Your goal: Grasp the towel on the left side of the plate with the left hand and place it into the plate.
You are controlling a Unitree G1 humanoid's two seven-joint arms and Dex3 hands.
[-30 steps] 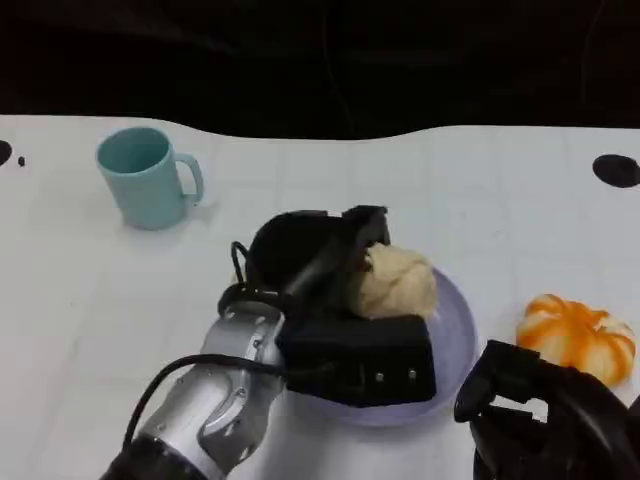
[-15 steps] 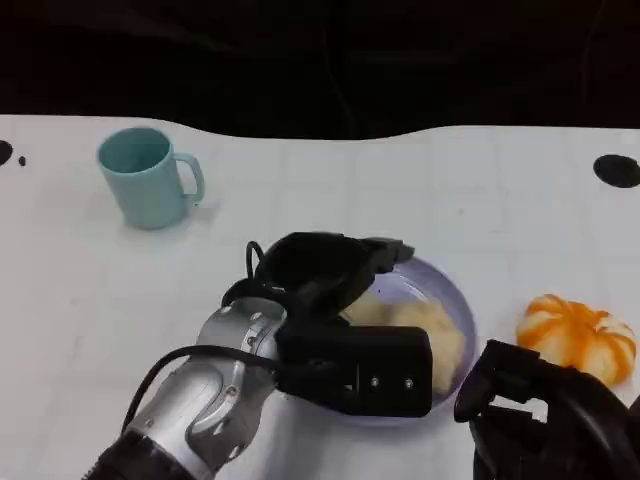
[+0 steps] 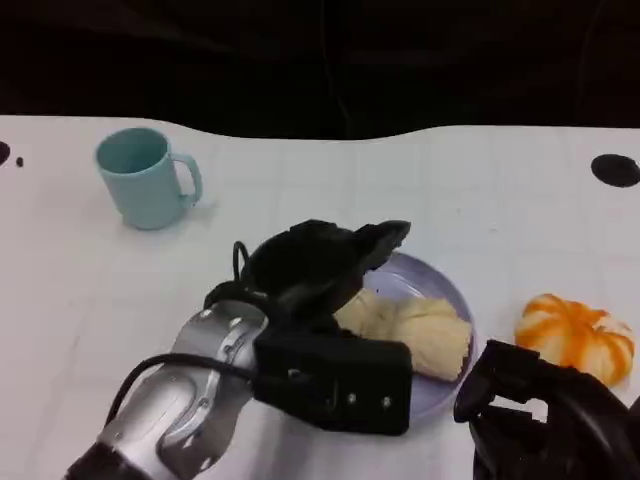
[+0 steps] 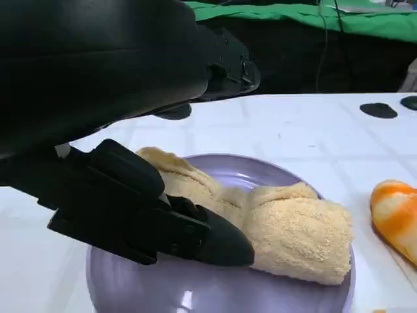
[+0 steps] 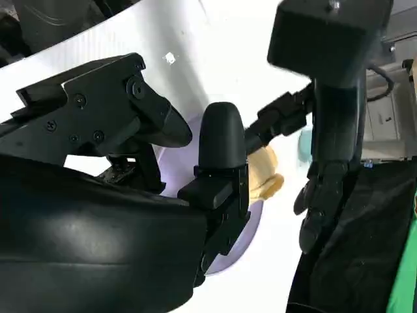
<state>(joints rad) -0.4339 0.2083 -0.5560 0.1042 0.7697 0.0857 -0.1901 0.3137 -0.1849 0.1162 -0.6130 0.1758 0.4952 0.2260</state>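
Purple plate [image 3: 455,310] holds the rolled yellow towel [image 3: 420,332]; the teal mug [image 3: 140,175] looks empty. Left hand [image 3: 325,255] hovers above, fingers apart, holding nothing. Right hand [image 3: 540,420] is cropped, grip unclear.

Even, bright overhead light washes out the white table [image 3: 500,215], while the background beyond stays near black. The head view is soft and grainy. A small glare spot sits on the glossy purple plate [image 4: 186,301].
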